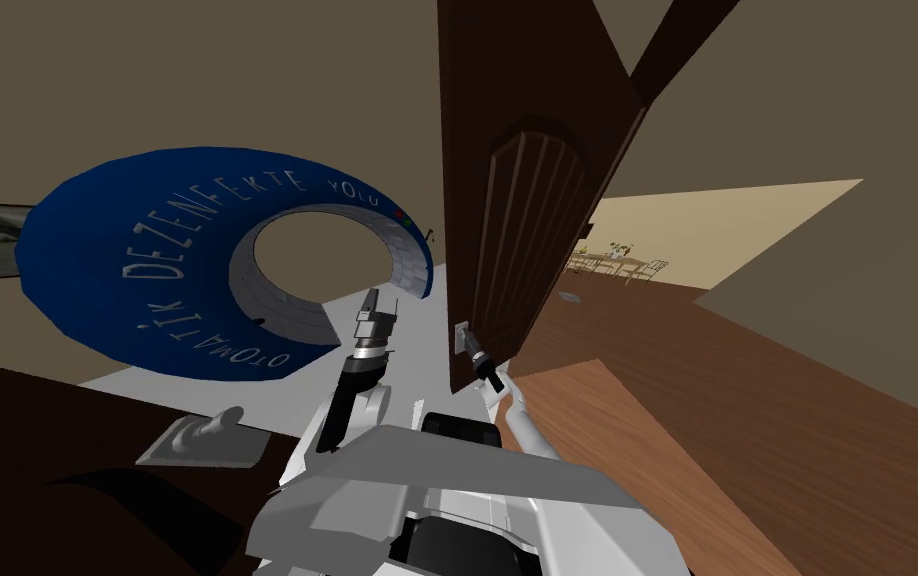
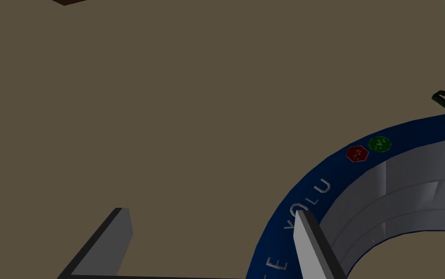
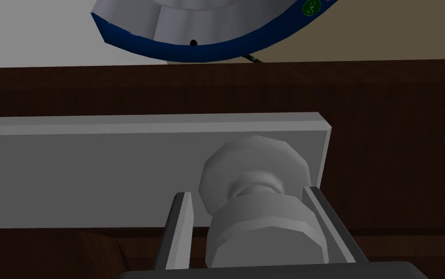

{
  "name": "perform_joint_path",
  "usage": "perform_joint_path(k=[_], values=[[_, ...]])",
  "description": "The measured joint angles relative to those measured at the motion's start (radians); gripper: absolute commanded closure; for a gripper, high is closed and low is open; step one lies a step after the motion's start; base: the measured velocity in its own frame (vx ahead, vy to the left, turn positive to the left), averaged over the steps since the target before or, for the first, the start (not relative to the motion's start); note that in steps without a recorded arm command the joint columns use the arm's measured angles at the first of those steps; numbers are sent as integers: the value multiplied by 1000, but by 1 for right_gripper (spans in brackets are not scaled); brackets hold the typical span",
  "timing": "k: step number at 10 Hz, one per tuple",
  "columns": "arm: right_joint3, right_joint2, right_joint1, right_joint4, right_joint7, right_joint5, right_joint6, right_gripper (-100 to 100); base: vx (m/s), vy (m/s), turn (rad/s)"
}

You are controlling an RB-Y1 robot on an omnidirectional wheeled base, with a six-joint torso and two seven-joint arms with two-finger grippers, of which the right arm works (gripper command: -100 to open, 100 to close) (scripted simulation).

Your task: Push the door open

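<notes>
A dark brown panelled door [image 1: 527, 220] stands partly open, swung away from me, with its edge toward me. Its grey round knob [image 3: 255, 169] sits on a light grey plate [image 3: 95, 169]. My right gripper [image 3: 246, 193] is shut on the knob, one finger on each side of it. In the head view the right gripper [image 1: 475, 357] is at the plate on the door's lower edge. My left gripper [image 1: 372, 305] is raised to the left of the door. It is open [image 2: 212, 213] with nothing between its fingers.
A big blue ring with white lettering [image 1: 147, 260] stands left of the door, close to the left gripper. Past the door a wooden floor [image 1: 747, 400] runs to a lit room with a table and chairs [image 1: 617, 262]. A grey fitting [image 1: 202, 435] lies on a dark surface at lower left.
</notes>
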Motion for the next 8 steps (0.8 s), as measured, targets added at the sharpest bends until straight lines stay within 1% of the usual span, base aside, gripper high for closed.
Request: perform_joint_path(k=[1,4,5,7,8], values=[[-1,0,-2,-1,0,0,-1,100,-31,-25,4],[0,-3,3,4,1,1,3,100,-14,-8,-5],[0,-3,4,4,1,1,3,100,95,81,-67],[-7,-8,8,17,5,0,4,100,115,124,-68],[-12,-11,13,12,9,0,4,100,139,143,-70]])
